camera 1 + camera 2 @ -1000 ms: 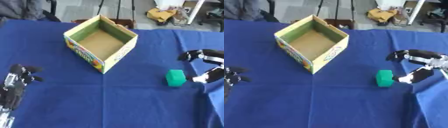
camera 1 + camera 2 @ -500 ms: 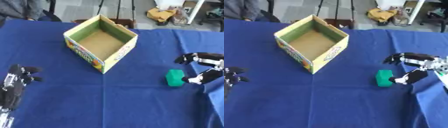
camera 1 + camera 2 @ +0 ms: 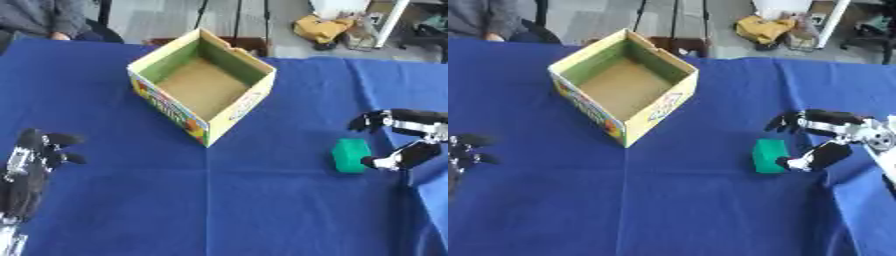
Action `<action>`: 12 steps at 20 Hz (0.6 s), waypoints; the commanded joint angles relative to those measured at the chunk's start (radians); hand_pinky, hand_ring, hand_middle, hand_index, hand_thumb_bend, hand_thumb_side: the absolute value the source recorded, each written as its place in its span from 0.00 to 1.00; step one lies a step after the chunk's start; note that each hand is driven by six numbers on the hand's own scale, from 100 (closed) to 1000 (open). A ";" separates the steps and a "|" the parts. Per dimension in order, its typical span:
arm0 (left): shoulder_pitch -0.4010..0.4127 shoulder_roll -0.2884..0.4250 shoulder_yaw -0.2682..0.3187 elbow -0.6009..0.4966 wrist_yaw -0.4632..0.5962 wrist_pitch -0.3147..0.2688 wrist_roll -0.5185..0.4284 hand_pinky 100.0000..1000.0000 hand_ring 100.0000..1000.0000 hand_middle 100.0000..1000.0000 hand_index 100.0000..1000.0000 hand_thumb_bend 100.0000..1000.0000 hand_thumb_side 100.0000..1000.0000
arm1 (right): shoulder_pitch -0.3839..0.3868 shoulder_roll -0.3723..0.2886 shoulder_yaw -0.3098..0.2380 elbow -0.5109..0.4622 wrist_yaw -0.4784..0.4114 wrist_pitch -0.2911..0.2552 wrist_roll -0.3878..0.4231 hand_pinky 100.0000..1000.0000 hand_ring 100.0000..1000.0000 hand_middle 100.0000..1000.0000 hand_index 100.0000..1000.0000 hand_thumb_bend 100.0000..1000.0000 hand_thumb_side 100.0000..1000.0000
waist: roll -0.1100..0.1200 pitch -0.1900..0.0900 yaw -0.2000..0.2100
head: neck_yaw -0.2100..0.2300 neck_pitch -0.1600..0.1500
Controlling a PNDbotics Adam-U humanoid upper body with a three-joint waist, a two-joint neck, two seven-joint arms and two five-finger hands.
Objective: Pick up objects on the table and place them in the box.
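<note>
A small green block [image 3: 351, 155] lies on the blue tablecloth [image 3: 227, 200] at the right. My right hand [image 3: 826, 137] comes in from the right edge and is open, its thumb just right of the block and its fingers spread above it, with nothing held. An open cardboard box [image 3: 202, 90] with a green inside and a colourful printed outside stands at the upper middle, empty. My left hand [image 3: 31, 162] rests open at the lower left, fingers pointing right.
The blue cloth covers the whole table, with bare cloth between the box and the block. Beyond the far edge are a tripod's legs, a yellow object [image 3: 322, 28] on the floor and a seated person at the upper left.
My right hand has moved down beside the green block, its thumb now close beside it. The block, the box and the left hand have not moved.
</note>
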 commanded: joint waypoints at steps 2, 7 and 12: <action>-0.010 0.021 -0.001 -0.010 -0.001 -0.002 -0.003 0.56 0.77 0.56 0.62 0.32 1.00 | -0.015 -0.023 -0.004 0.005 0.013 -0.035 0.034 0.76 0.85 0.88 0.92 0.24 0.43 | 0.005 -0.013 0.000 | -0.002 0.007; -0.010 0.021 -0.002 -0.011 0.000 -0.003 -0.004 0.56 0.77 0.56 0.62 0.32 1.00 | -0.018 -0.018 -0.001 0.019 0.025 -0.037 0.036 0.76 0.85 0.88 0.92 0.24 0.43 | 0.006 -0.012 -0.001 | -0.003 0.007; -0.011 0.021 -0.002 -0.011 -0.001 -0.003 -0.004 0.56 0.77 0.56 0.62 0.32 1.00 | -0.021 -0.013 0.002 0.030 0.038 -0.040 0.037 0.76 0.85 0.88 0.92 0.24 0.43 | 0.007 -0.011 0.000 | -0.004 0.008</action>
